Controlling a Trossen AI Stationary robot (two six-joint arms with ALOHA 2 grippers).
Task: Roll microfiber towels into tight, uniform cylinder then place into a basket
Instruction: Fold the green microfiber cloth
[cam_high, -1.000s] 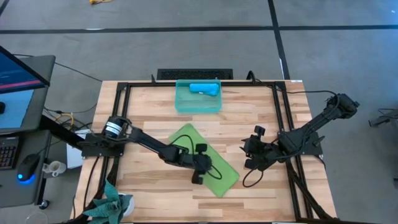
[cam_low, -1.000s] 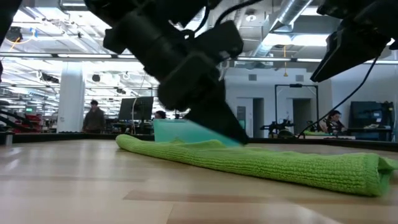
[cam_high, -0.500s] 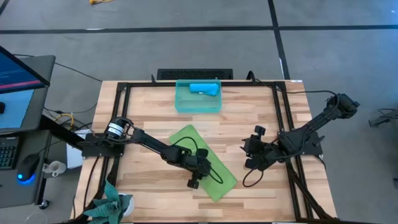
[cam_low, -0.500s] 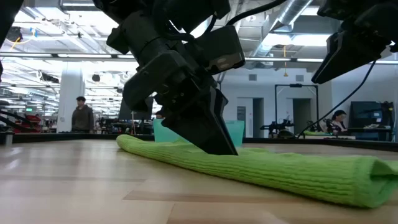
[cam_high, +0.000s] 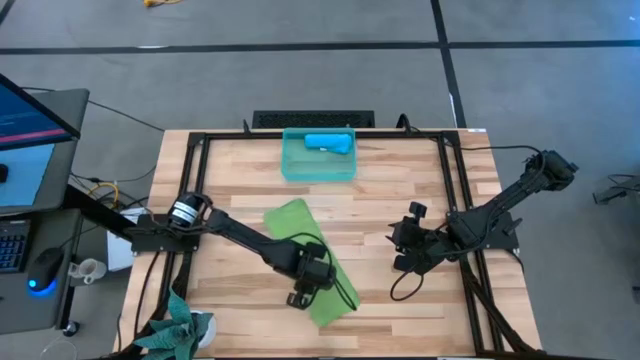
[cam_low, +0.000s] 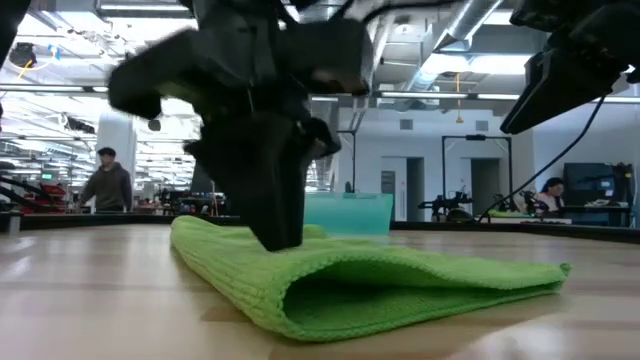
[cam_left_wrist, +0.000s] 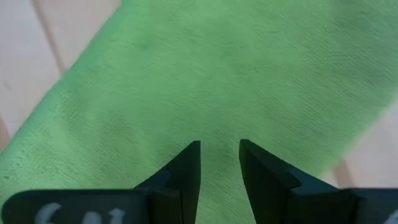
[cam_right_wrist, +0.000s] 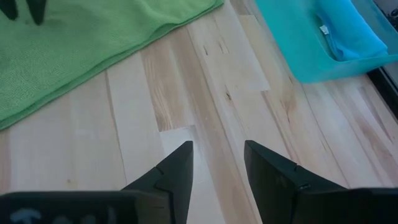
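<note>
I have the left gripper (cam_high: 303, 291) down on the green towel (cam_high: 300, 252), which lies as a long folded strip on the table (cam_high: 400, 195), running diagonally away from the basket (cam_high: 318, 166) toward the near edge. The gripper sits over the strip's middle part, short of the end farthest from the basket. In the left wrist view its fingers (cam_left_wrist: 186, 171) stand slightly apart with green cloth beneath and between them; whether they are pinching a ridge of it I cannot tell. The blue towel (cam_high: 329, 142) already lies inside the basket. My right gripper (cam_high: 404, 247) waits over bare wood well to the side of the green towel, jaws parted and holding nothing.

I judge this cloth light, limp and grippy: the low view shows it folded over itself with a soft open loop at the near end, so it will slump rather than hold shape. I'd take hold at that far end's edge and curl it toward the basket, keeping pressure even.
</note>
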